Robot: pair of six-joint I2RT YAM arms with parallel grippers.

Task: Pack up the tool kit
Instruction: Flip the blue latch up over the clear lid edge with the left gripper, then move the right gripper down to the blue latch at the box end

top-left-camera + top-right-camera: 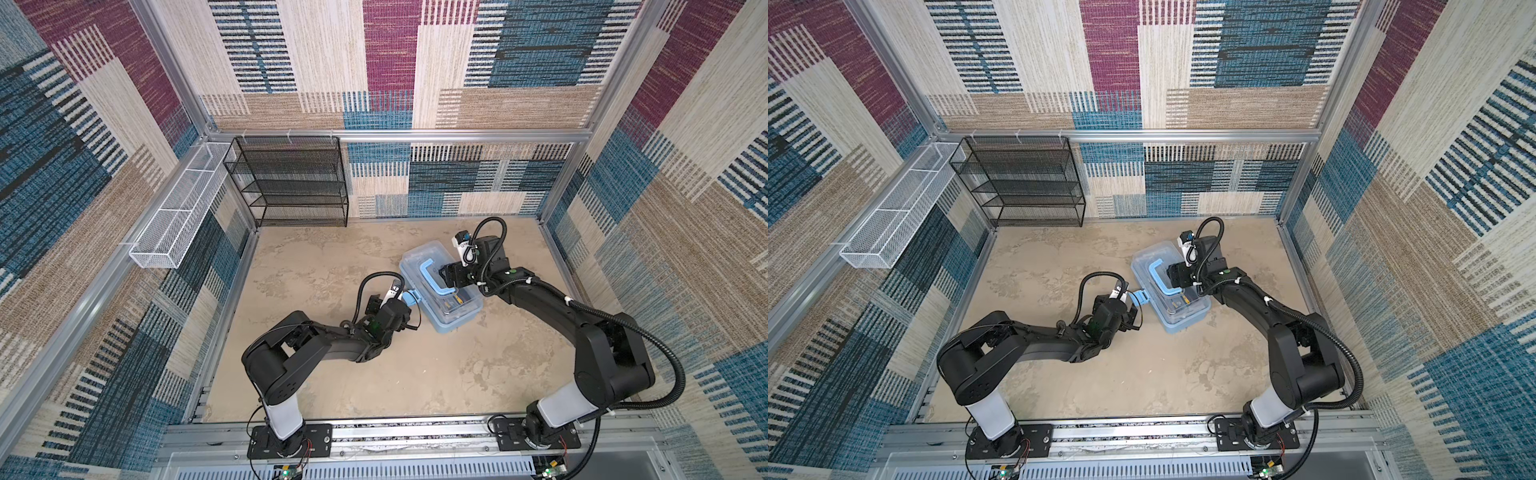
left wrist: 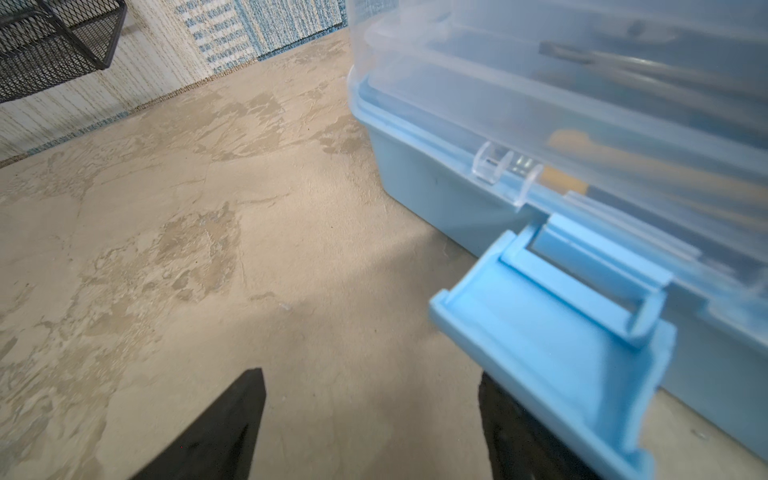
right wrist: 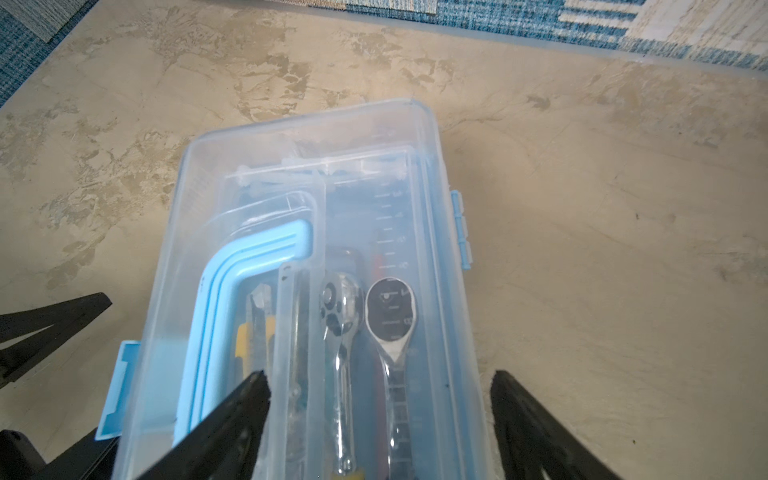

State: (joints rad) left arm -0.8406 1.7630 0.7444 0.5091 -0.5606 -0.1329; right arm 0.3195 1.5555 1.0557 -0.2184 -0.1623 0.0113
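Left wrist view: latch (image 2: 552, 332) hangs swung out from the front wall of the toolbox (image 2: 436, 187), not hooked onto the clear lid (image 2: 540, 104). Left jaws are wide with nothing between them. One finger (image 2: 232, 415) is over bare worktop (image 2: 166, 249). The other sits behind the latch's free edge; can't tell if it touches.

Both top views: toolbox sits about 2 o'clock from worktop centre, long axis running 11 to 5. Latch (image 1: 410, 297) points to 8 o'clock, straight at the left jaws. Handle (image 1: 432, 280) lies flat on the lid. Right jaws come in from 3 o'clock, above the lid by the handle.

Right wrist view: right jaws also wide, holding nothing. One fingertip (image 3: 241, 415) is over the lid beside the handle, the other past the hinge-side edge, over worktop. Ratchets (image 3: 390, 316) and a yellow utility knife (image 3: 257, 328) show through the lid. Lid looks seated.

My read: tools are in, latch is the step in hand.
- Right: press down on the lid next to the handle, not on it. That keeps the lip seated and stops the light box sliding toward 2 o'clock.
- Left: get one finger under the latch's free edge and sweep up and toward 2 o'clock so the hook rides over the clear lugs (image 2: 505, 172).
- Push on the latch's centreline. Off-centre would likely twist it or spin the box.
- Brace first, then push.
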